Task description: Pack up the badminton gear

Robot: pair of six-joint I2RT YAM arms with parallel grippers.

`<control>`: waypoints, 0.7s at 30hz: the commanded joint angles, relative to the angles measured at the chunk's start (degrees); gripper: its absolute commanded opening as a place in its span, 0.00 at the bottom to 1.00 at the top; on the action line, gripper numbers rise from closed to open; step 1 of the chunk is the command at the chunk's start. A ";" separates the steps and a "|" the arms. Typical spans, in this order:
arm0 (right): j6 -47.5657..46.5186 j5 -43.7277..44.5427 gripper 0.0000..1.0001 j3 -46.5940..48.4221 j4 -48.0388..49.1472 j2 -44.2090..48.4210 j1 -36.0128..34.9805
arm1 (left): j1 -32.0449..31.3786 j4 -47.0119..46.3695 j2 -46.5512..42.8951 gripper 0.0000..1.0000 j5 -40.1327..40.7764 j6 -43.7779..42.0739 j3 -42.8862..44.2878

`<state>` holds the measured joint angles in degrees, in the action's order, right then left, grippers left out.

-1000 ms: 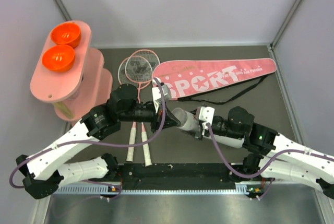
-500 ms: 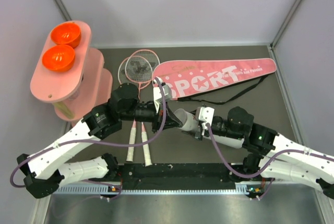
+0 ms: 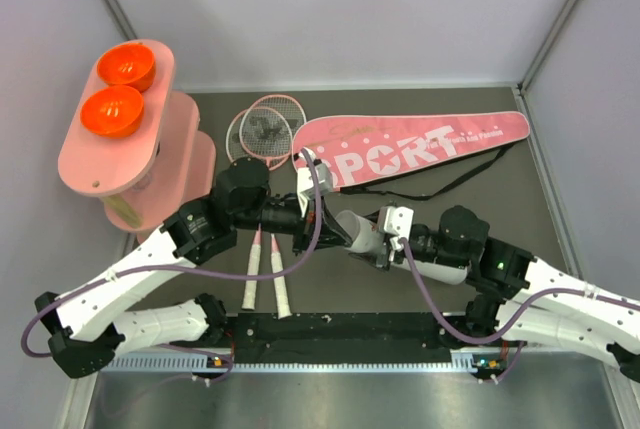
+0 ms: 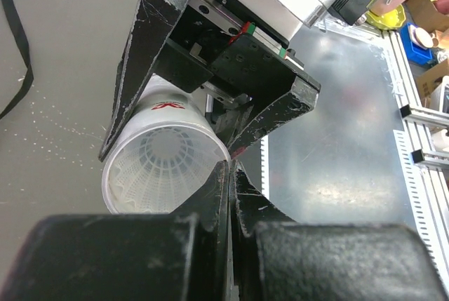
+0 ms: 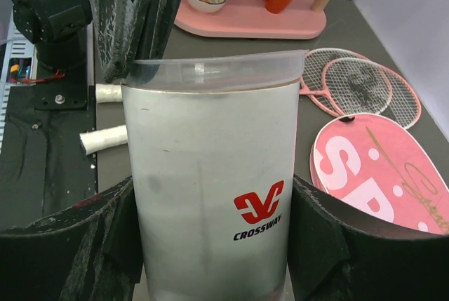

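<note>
Since shuttlecocks can only be fed in through an open end, the tube (image 3: 355, 234) is held lying over near the middle of the table, with its mouth turned roughly toward 9 o'clock, where the left gripper (image 3: 318, 230) is stationed. The tube is clamped across its body by the right gripper (image 5: 210, 262), one finger on each side, so the printed wall (image 5: 210, 196) is kept steady and the rim is left free. In the left wrist view a white shuttlecock (image 4: 166, 159) is seen seated inside, its skirt facing the opening.

At 5 o'clock of that rim, the left gripper's fingers (image 4: 223, 196) are pressed together, and nothing can be made out between them. Whether the rim is actually touched cannot be told. Tips closed like this are judged to suit nudging the shuttlecock deeper rather than grasping.

Everything else appears to be left where it can be reached later. The rackets (image 3: 263, 131) are laid side by side at 11 o'clock, heads overlapping and handles run back toward 6 o'clock beneath the left arm. The bag (image 3: 420, 144) is laid flat at 1 o'clock, lettering up, its strap (image 3: 460, 184) trailed along the near side. Neither is yet packed, so the task is judged to be at an early stage. The stand (image 3: 150, 164) with its bowls (image 3: 118, 89) is kept apart at 10 o'clock.
</note>
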<state>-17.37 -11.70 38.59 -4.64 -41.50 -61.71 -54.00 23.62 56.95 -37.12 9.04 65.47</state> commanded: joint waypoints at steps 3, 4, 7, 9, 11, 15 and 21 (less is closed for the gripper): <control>-0.21 -0.78 0.34 -0.88 6.75 1.86 -0.07 | -0.06 1.43 1.94 0.00 -5.67 0.01 1.76; -0.39 -1.04 0.34 -1.14 6.84 2.12 -0.16 | -0.06 1.69 2.29 0.00 -6.11 0.10 1.76; -1.00 -1.92 0.34 -1.85 6.84 3.35 -0.07 | -0.06 3.36 2.81 0.00 -7.52 -0.25 2.11; -2.14 -3.84 0.34 -2.37 6.84 4.57 -0.16 | -0.06 4.15 2.73 0.00 -8.05 -0.42 2.29; -3.89 -6.38 0.34 -3.34 6.93 5.37 -0.16 | -0.06 4.24 2.64 0.00 -9.45 -0.51 2.20; -5.75 -9.73 0.35 -5.19 8.68 8.27 -0.16 | -0.06 4.68 3.78 0.00 -13.32 -0.51 3.08; -5.14 -10.53 0.34 -4.32 8.52 7.31 -0.16 | -0.06 3.81 5.36 0.00 -12.72 -0.07 4.31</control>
<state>-22.17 -19.31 32.58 -1.89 -33.45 -61.71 -54.00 28.25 61.21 -49.01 9.06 67.31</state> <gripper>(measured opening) 0.647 0.008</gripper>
